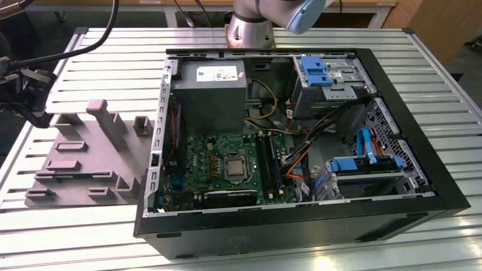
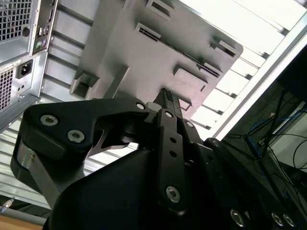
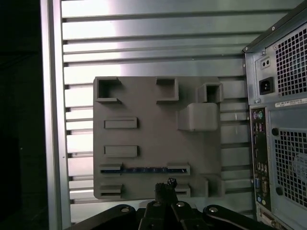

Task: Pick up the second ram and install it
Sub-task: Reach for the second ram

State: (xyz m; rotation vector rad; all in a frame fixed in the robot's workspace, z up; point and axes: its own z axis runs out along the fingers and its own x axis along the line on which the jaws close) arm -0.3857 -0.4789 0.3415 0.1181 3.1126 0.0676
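The second ram is a thin dark stick lying on edge between two holders of the grey fixture, near the fixture edge closest to the gripper. In the second wrist view the ram is a dark line across the fixture. My gripper hovers above the fixture, just off the ram's long side and not touching it. Its fingers are together with nothing between them. In the exterior view the gripper hangs over the fixture's far left side.
The open computer case stands at the exterior view's right of the fixture, with the motherboard's memory slots beside the processor. The case's rear panel is close to the fixture. Everything rests on a slatted metal table.
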